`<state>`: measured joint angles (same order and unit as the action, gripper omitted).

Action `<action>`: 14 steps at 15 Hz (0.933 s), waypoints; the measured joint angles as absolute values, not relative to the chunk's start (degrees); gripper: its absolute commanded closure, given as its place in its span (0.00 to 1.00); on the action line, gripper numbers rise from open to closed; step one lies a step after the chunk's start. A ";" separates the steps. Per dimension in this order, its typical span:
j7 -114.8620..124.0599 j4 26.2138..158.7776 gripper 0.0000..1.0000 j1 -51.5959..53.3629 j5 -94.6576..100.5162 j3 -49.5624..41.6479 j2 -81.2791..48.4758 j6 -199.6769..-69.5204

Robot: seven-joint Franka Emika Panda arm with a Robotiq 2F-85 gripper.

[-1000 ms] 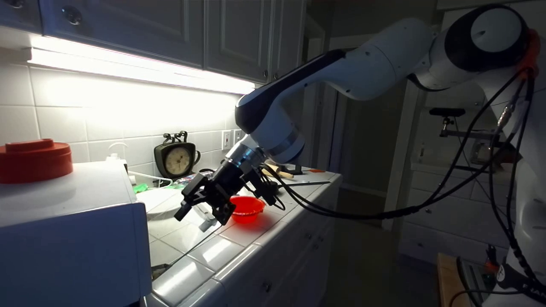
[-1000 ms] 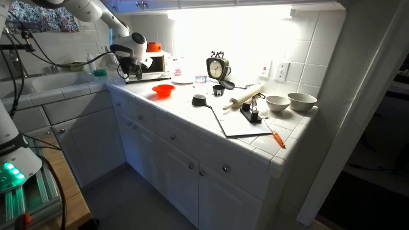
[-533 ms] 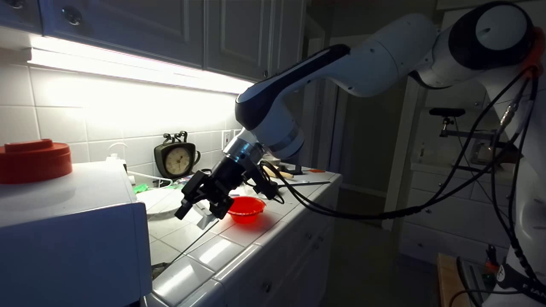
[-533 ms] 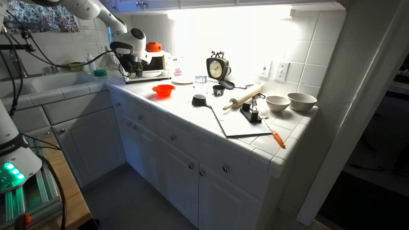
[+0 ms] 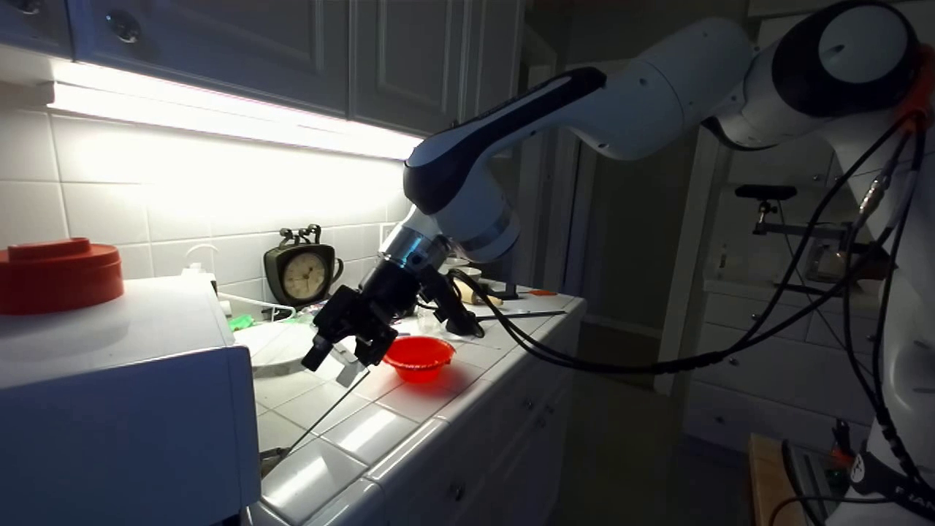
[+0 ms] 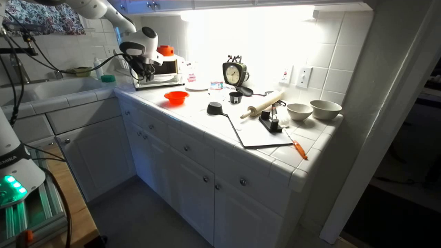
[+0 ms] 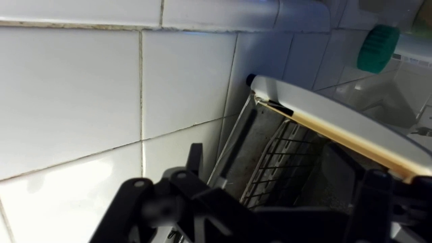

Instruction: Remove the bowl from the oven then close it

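My hand [image 5: 343, 355] hangs spread beside the tilted door [image 7: 237, 133] of the oven [image 5: 124, 438]; whether my fingers [image 7: 195, 158] touch its upper edge, I cannot tell. The bowl [image 5: 420, 363] sits well apart from the oven on the worktop [image 6: 194, 108], near its front edge. Bare tile [image 5: 369, 429] between oven and bowl leaves me open room.

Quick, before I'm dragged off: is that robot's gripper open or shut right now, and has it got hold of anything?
Gripper: open, holding nothing that I can see.
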<state>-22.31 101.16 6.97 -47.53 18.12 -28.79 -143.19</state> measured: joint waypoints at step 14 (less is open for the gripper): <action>-26.48 98.81 0.06 7.16 -39.23 18.89 -28.23 -140.06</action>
